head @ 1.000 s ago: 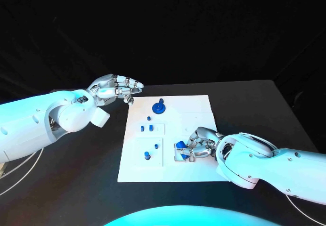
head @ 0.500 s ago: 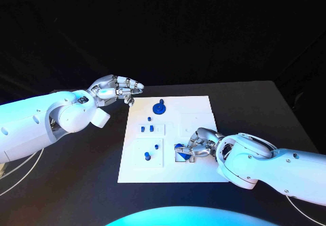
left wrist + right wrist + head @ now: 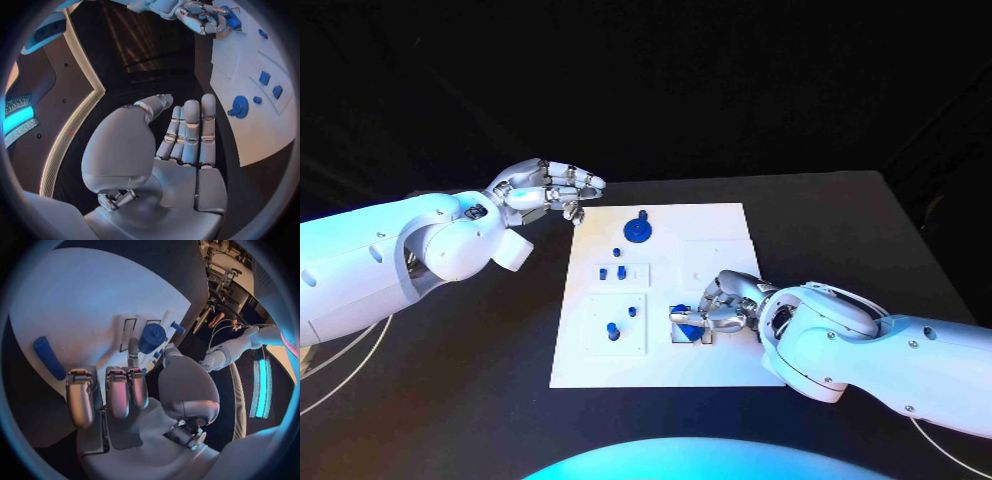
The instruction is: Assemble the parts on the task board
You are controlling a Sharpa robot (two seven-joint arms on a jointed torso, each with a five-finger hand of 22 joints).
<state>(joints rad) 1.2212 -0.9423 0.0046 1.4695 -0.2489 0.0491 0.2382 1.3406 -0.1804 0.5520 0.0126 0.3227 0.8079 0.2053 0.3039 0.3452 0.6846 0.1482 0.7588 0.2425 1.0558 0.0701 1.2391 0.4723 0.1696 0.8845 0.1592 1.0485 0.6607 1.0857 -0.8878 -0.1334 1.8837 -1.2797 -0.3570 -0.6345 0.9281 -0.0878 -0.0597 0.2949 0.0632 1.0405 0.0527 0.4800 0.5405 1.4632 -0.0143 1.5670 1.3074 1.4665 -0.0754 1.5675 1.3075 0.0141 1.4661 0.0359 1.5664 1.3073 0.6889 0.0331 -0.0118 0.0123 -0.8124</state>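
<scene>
From the head camera, my right hand (image 3: 721, 308) covers most of what it is working on; I can only see bits of blue part (image 3: 687, 322) poking out beneath its fingers, at the board's (image 3: 718, 225) right side, toward the near edge. The right wrist camera is clearer: a blue cylinder (image 3: 152, 337) sits against the fingertips and thumb, over a recessed slot, and the hand seems to pinch it, though I cannot tell how firm the grip is. A second blue peg (image 3: 49, 357) lies flat on the white board just beside the outer finger, untouched.

My left hand (image 3: 545, 186) hovers off the board's far left corner, over the black table (image 3: 848, 210), fingers curled inward with nothing in them. In the left wrist view the fingers (image 3: 190, 130) look fairly straight and close together, so how tightly they are curled I cannot say.

On the board, a round blue knob (image 3: 636, 230) stands near the far edge, two small blue pieces (image 3: 612, 272) sit in a middle recess, and two more (image 3: 620, 320) in the recess nearer me. All are well apart from both hands.

The board's far right quarter is bare white, and its near strip also has open room. The table lies dark on both sides.
</scene>
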